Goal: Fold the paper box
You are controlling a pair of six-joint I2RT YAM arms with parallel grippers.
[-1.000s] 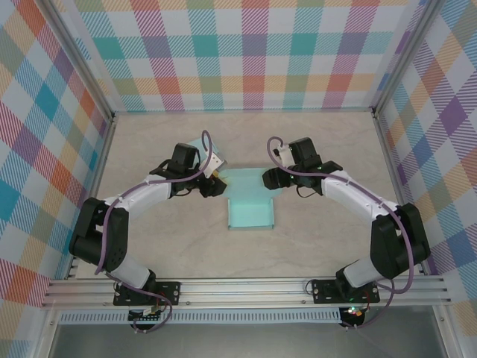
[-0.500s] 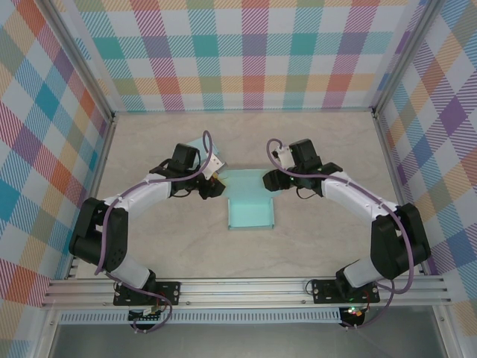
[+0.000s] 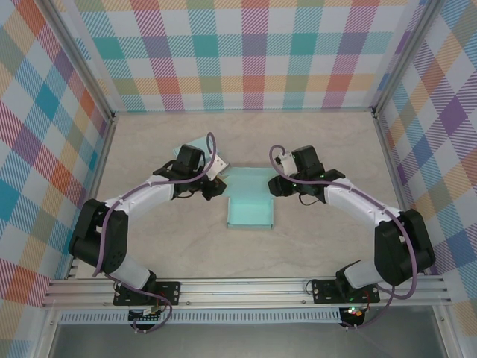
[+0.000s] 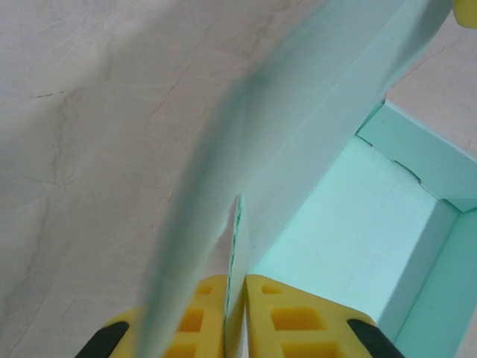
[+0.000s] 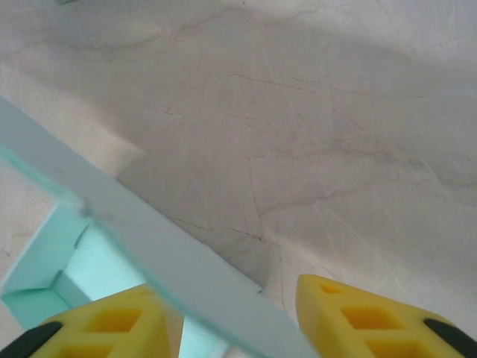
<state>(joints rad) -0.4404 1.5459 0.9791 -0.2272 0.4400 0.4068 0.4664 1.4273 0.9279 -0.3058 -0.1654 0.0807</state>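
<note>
**Both arms at the paper box, one flap pinched**

From above, the paper box [image 3: 250, 209] lies on the bench [image 3: 320, 142] between the two arms, its shallow mint tray open upward. Each arm rises from its base, bows outward away from the box, then bends at the elbow and reaches back in toward the box's far end. The left gripper [image 3: 214, 187] sits at the far-left corner of the box and the right gripper [image 3: 274, 187] at the far-right corner, facing each other across it.

The overhead view is too small to tell how the jaws stand; the wrist cameras show that. On the left wrist, the left gripper [image 4: 235, 280] is nearly closed, its yellow fingers [image 4: 287, 302] pressed on either side of a thin side flap that stands up from the box. The tray's floor and a far wall lie just beyond the flap.

On the right wrist, the right gripper [image 5: 231, 287] stands partly open. A side flap of the box runs slantwise through the gap, close against one yellow finger [image 5: 112, 321], while the other finger [image 5: 350, 306] is apart from the flap.
</note>
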